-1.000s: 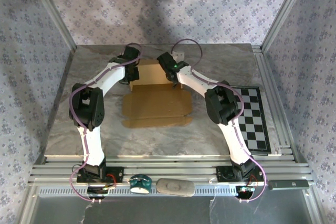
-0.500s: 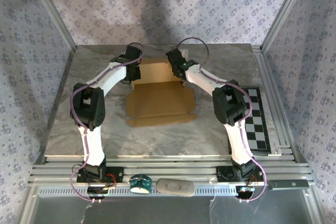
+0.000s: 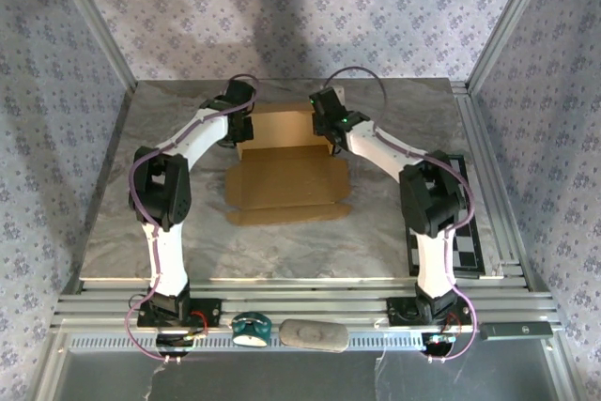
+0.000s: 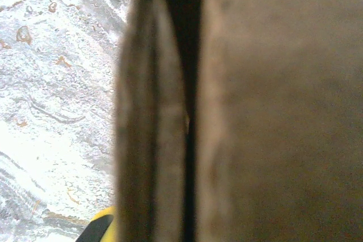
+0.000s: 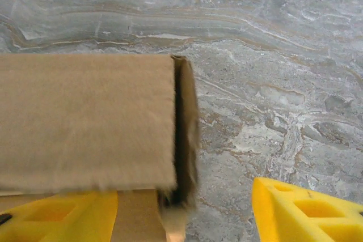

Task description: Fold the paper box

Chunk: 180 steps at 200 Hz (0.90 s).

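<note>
At the top view's upper centre, brackets the raised wall of the paper box [image 3: 286,185], likely steadying it: right gripper [image 5: 184,205] open astride a corner; left gripper [image 3: 238,130], cannot tell.

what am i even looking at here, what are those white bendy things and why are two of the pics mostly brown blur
Those are two white-and-black robot arms, left and right, bolted at the near edge of a grey marbled table. The wide picture is from a fixed camera above and behind them; the other two are from cameras on the wrists, very close to the work. On the table lies a tan-brown cardboard paper box, partly folded: its far wall stands up, the rest lies flat. A black-and-white checkered board lies at the right. The left hand is at the wall's left end; its view is too blurred to tell if it grips. The right hand is open, yellow fingers either side of the wall's right end.
</note>
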Each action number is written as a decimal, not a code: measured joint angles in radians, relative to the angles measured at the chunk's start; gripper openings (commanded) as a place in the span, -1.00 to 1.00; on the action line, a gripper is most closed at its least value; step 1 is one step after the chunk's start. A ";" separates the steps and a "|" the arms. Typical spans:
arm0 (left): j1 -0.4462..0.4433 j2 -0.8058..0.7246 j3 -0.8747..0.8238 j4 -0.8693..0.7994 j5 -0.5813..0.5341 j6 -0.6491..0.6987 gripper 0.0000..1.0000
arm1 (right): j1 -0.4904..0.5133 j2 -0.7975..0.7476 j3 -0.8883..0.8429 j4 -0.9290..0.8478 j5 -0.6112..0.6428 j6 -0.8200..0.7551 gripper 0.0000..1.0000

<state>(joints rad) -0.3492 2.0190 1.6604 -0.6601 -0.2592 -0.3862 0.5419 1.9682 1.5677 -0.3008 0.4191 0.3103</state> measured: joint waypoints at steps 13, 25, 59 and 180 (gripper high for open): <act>0.000 0.000 0.002 -0.007 0.002 0.000 -1.00 | -0.016 -0.055 -0.067 0.035 -0.023 -0.004 0.29; 0.000 0.004 0.012 -0.018 0.004 0.000 -1.00 | -0.037 -0.104 -0.118 0.060 -0.043 -0.005 0.24; 0.000 0.025 0.050 -0.041 0.005 0.004 -1.00 | -0.101 -0.174 -0.164 0.097 -0.088 -0.004 0.13; 0.014 0.104 0.184 -0.154 0.048 0.011 -1.00 | -0.093 -0.166 -0.191 0.104 -0.230 0.014 0.22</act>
<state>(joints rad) -0.3355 2.1231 1.8442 -0.8146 -0.2115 -0.3756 0.4484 1.8027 1.3766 -0.1967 0.1890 0.3244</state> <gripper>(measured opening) 0.075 0.603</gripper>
